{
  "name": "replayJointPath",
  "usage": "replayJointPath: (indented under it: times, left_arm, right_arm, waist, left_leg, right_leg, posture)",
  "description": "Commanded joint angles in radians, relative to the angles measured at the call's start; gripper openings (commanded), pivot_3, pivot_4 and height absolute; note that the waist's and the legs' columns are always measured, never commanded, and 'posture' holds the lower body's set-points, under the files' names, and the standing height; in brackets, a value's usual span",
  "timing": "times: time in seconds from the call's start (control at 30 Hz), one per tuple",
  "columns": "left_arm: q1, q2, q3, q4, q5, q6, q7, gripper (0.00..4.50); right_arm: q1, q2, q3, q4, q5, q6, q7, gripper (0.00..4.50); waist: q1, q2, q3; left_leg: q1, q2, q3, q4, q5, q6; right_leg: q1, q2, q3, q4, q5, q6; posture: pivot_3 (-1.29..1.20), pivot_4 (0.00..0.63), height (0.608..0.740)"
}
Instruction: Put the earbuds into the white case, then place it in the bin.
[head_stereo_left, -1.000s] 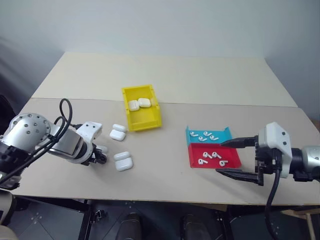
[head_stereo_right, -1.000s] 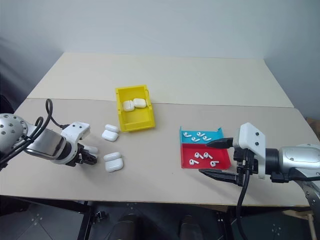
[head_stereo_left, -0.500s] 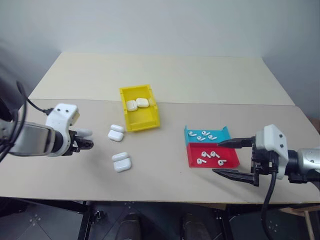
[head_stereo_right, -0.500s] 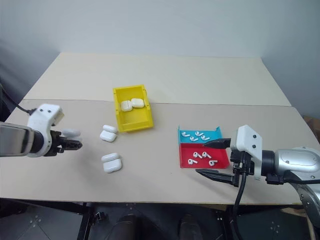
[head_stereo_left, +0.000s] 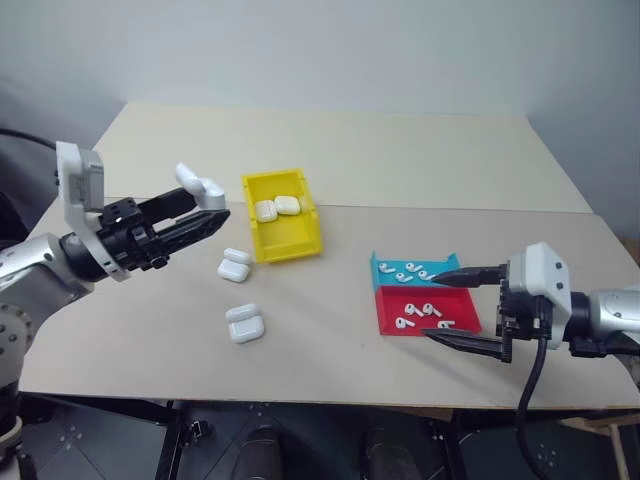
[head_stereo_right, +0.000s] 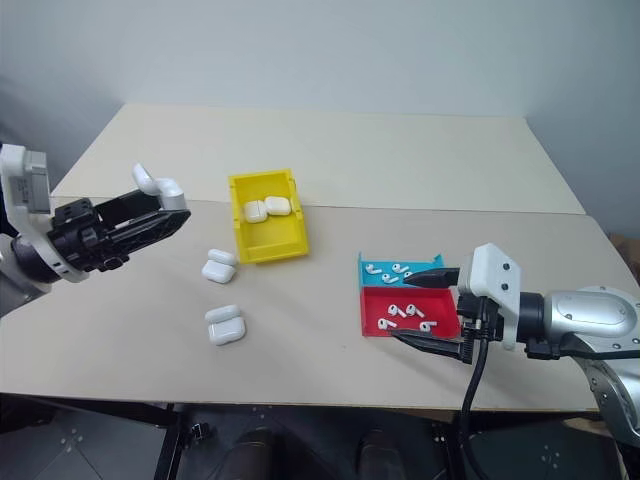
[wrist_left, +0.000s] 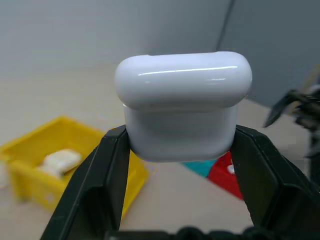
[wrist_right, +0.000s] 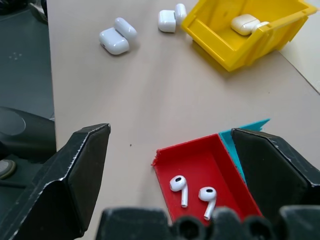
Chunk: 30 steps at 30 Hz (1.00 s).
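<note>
My left gripper (head_stereo_left: 205, 212) is shut on the white case (wrist_left: 182, 105) and holds it in the air left of the bin, fingers roughly level and pointing toward it. The yellow bin (head_stereo_left: 290, 250) stands mid-table with two white cases (head_stereo_left: 276, 207) inside. Several earbuds (head_stereo_left: 408, 270) lie in a blue tray and more earbuds (wrist_right: 179, 186) in a red tray beside it. My right gripper (head_stereo_left: 440, 308) stands open at the red tray's right side, one finger over the blue tray's edge, the other past the red tray's near edge, with nothing held.
Two more white cases lie on the table near the bin: one (head_stereo_left: 234, 264) close to its left wall, another (head_stereo_left: 244, 324) nearer the front. The blue tray (head_stereo_left: 448, 263) and red tray (head_stereo_left: 462, 325) sit side by side at the right.
My left gripper has risen from the table beside the loose cases, carrying the white case, and turned from pointing down to roughly level. The right gripper has stayed put.
</note>
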<state>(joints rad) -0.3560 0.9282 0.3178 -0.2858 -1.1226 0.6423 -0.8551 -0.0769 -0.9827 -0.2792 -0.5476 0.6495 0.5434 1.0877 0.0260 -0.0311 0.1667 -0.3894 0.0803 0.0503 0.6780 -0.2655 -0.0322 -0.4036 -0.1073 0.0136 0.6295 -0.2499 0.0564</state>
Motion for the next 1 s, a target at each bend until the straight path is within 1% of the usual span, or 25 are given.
replayJointPath:
  times: [0.03,0.1,0.13,0.23,0.33,0.43,0.47,0.53,0.6,0.7,0.83,1.0]
  left_arm:
    - [-0.071,-0.035,-0.077,0.042,0.069,-0.095,-0.252,2.76]
    - [-0.096,-0.055,-0.115,0.075,0.11,-0.145,-0.386,2.76]
    - [-0.108,-0.066,-0.135,0.088,0.137,-0.167,-0.423,2.76]
    - [-0.13,-0.117,-0.181,0.11,0.195,-0.224,-0.506,2.76]
    - [-0.109,-0.181,-0.221,0.081,0.237,-0.279,-0.562,2.76]
    - [-0.091,-0.226,-0.24,0.058,0.258,-0.303,-0.575,2.76]
    - [-0.088,-0.238,-0.246,0.051,0.258,-0.302,-0.577,2.76]
    - [-0.086,-0.245,-0.258,0.039,0.259,-0.289,-0.586,2.76]
    - [-0.088,-0.243,-0.272,0.027,0.261,-0.273,-0.605,2.76]
    - [-0.089,-0.249,-0.299,0.009,0.274,-0.283,-0.647,2.76]
    - [-0.095,-0.276,-0.317,0.009,0.291,-0.293,-0.647,2.76]
    - [-0.091,-0.301,-0.333,-0.004,0.311,-0.295,-0.641,2.76]
  right_arm:
    - [-0.041,-0.043,-0.02,-0.005,0.016,0.029,-0.004,4.5]
    - [-0.058,-0.082,-0.019,-0.006,0.012,0.072,-0.016,4.5]
    - [-0.065,-0.106,-0.014,-0.007,0.008,0.095,-0.019,4.5]
    - [-0.076,-0.174,0.004,-0.018,-0.005,0.152,-0.023,4.5]
    - [-0.088,-0.236,0.035,-0.036,-0.013,0.208,-0.031,4.5]
    - [-0.093,-0.275,0.06,-0.048,-0.026,0.223,-0.022,3.9]
    - [-0.092,-0.29,0.079,-0.055,-0.039,0.222,-0.017,3.62]
    - [-0.099,-0.309,0.12,-0.064,-0.069,0.22,-0.019,2.85]
    - [-0.123,-0.324,0.175,-0.063,-0.108,0.213,-0.024,2.18]
    - [-0.208,-0.32,0.327,-0.036,-0.221,0.189,-0.022,2.18]
    - [-0.295,-0.301,0.486,0.027,-0.384,0.119,-0.002,2.18]
    - [-0.383,-0.251,0.587,0.106,-0.492,0.062,0.05,2.18]
  waist:
    - [-0.002,0.0,0.0]
    - [-0.009,0.0,0.0]
    - [-0.013,0.0,0.0]
    - [-0.014,0.0,0.0]
    - [-0.014,0.0,0.0]
    - [-0.014,0.0,0.0]
    - [-0.015,0.0,0.0]
    - [-0.015,0.0,0.0]
    - [-0.016,0.0,0.0]
    - [-0.018,0.0,0.0]
    - [-0.018,0.0,0.0]
    - [-0.017,0.0,0.0]
  left_leg:
    - [0.0,0.0,0.0,0.0,0.0,0.0]
    - [0.0,0.0,0.0,0.0,0.0,0.0]
    - [0.0,0.0,0.0,0.0,0.0,0.0]
    - [0.0,0.0,0.0,0.0,0.0,0.001]
    - [0.0,0.0,0.0,0.001,0.0,0.001]
    - [-0.001,0.0,0.0,0.001,-0.001,0.001]
    - [-0.001,0.0,0.0,0.001,-0.001,0.001]
    - [-0.001,0.0,-0.001,0.002,-0.001,0.002]
    - [-0.001,0.001,-0.001,0.002,-0.001,0.002]
    - [-0.001,0.001,-0.001,0.002,-0.001,0.002]
    - [-0.001,0.001,-0.001,0.002,-0.001,0.002]
    - [-0.002,0.001,-0.001,0.002,-0.001,0.002]
  right_leg:
    - [0.0,0.0,0.0,0.0,0.0,0.0]
    - [0.0,0.0,0.0,0.0,0.0,0.0]
    - [0.0,0.0,0.0,0.0,0.0,0.0]
    - [0.0,0.0,0.0,0.0,0.0,0.0]
    - [0.0,0.0,0.0,0.0,0.0,0.0]
    - [0.0,0.0,0.0,0.0,0.0,0.001]
    - [0.0,0.0,0.0,0.0,0.0,0.001]
    - [-0.001,0.0,0.0,0.0,0.0,0.001]
    - [0.0,0.0,0.0,0.0,0.0,0.001]
    - [0.0,0.0,0.0,0.0,0.0,0.001]
    - [-0.001,0.0,0.0,0.0,0.0,0.001]
    - [-0.002,0.0,0.0,0.0,0.0,0.001]
  posture:
    - [0.0,0.15,0.74]
    - [0.0,0.15,0.74]
    - [0.0,0.15,0.74]
    - [0.0,0.15,0.74]
    - [0.0,0.15,0.74]
    - [0.0,0.15,0.74]
    - [0.0,0.15,0.74]
    - [0.0,0.15,0.74]
    - [0.0,0.15,0.74]
    - [0.0,0.15,0.74]
    - [0.0,0.15,0.74]
    - [0.0,0.15,0.74]
